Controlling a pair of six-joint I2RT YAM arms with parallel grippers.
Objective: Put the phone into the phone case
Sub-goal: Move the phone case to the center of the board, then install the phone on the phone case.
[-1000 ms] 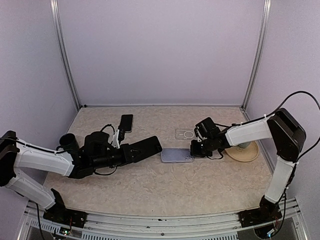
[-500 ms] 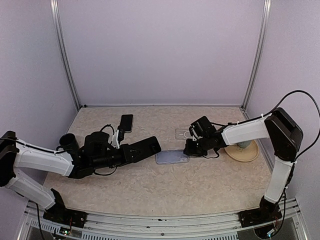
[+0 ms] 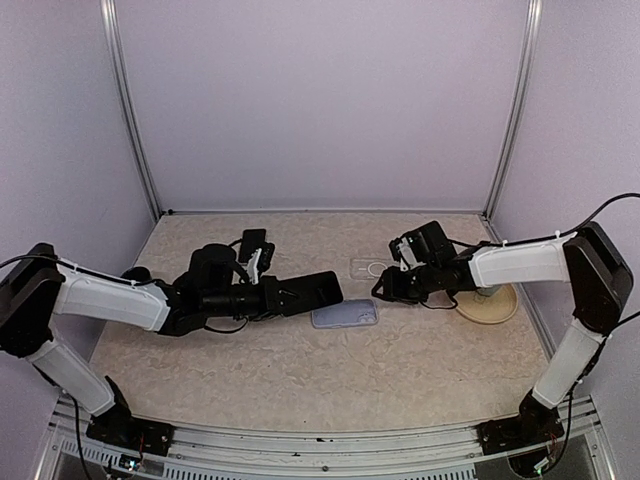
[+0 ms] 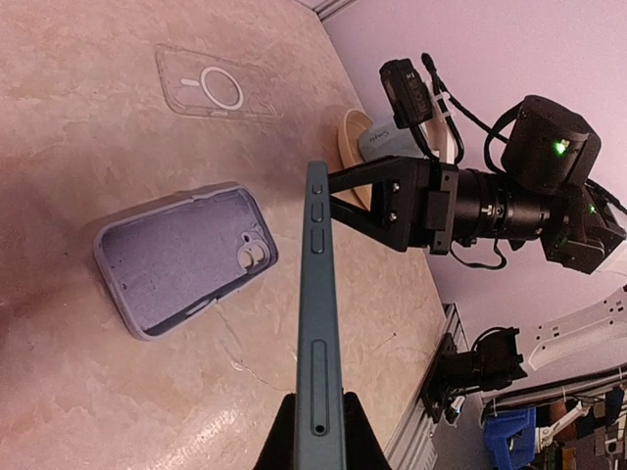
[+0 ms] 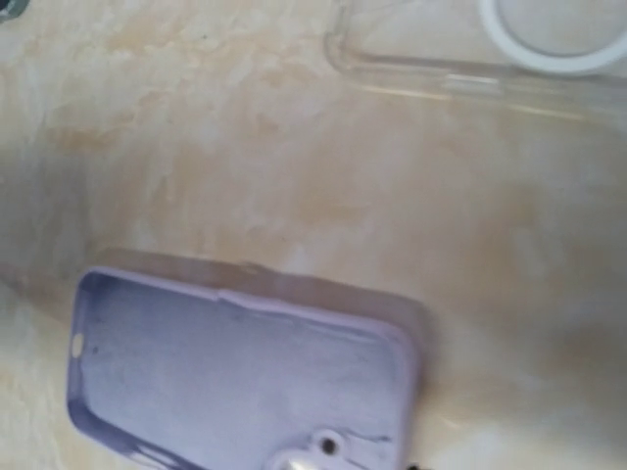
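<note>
My left gripper (image 3: 268, 296) is shut on a dark phone (image 3: 310, 291) and holds it above the table, its free end over the left part of the case. In the left wrist view the phone (image 4: 318, 323) shows edge-on between my fingers. The lavender phone case (image 3: 345, 316) lies open side up on the table. It also shows in the left wrist view (image 4: 181, 259) and the right wrist view (image 5: 235, 382). My right gripper (image 3: 385, 290) hovers just right of the case and is not touching it. Its own fingers barely show in the right wrist view.
A clear case with a white ring (image 3: 368, 268) lies behind the lavender one and also shows in the right wrist view (image 5: 470, 59). A second black phone (image 3: 253, 245) lies at the back left. A wooden dish (image 3: 487, 303) sits at the right.
The right gripper slid the lavender case a little left, then lifted off it. The left arm carried the phone right, closer to the case.
</note>
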